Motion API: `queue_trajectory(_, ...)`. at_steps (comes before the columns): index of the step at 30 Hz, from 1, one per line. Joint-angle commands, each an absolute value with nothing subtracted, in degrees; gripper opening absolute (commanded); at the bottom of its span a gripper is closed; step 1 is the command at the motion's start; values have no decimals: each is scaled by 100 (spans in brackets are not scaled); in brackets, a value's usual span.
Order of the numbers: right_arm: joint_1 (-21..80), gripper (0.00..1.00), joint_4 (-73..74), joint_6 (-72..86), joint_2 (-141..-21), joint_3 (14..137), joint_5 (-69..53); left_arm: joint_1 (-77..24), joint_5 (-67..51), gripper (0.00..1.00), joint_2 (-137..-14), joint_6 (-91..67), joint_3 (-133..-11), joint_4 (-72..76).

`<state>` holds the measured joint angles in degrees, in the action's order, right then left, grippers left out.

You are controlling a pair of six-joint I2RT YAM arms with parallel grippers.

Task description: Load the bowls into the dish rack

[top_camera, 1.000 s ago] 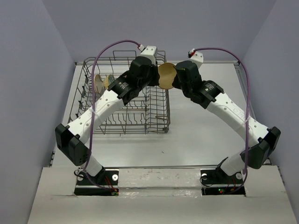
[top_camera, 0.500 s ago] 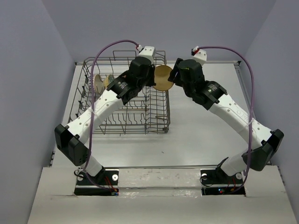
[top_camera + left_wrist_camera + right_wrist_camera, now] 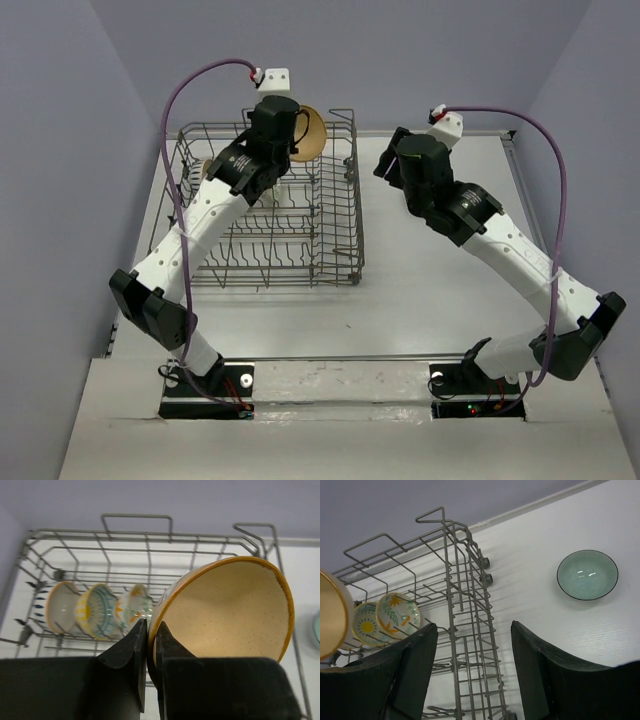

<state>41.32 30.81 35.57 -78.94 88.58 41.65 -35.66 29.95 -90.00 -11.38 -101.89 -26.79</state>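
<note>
Speckled tan bowl, glossy amber rim, pinched by left tool, right tool agape

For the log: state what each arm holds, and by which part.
Left arm: jaws pinch the tan bowl by its rim, one inside, one outside. Right arm: jaws open, nothing held.

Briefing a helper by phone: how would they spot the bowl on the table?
Start at the grey wire dish rack. On the white table beside it one bowl sits upright. It alone is pale teal-green, dark-rimmed.
</note>
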Motion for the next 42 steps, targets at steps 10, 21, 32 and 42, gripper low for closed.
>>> queue_trajectory(10, 4157, 66, 3252, 3700, -7515, 8508, 4412, -3516, 7047, 0, -11633, 771, -12945, -3181)
queue_trajectory(21, 4157, 65, 3278, 3762, -7260, 8200, 4395, -3524, 7567, 0, -12225, 1529, -12499, -2733)
queue_trajectory(32, 4157, 65, 3234, 3850, -7137, 8077, 4386, -3603, 7550, 0, -12515, 1494, -12208, -2672)
queue_trajectory(42, 4157, 64, 3243, 3858, -6952, 7972, 4482, -3753, 7620, 0, -12718, 1714, -12243, -2487)
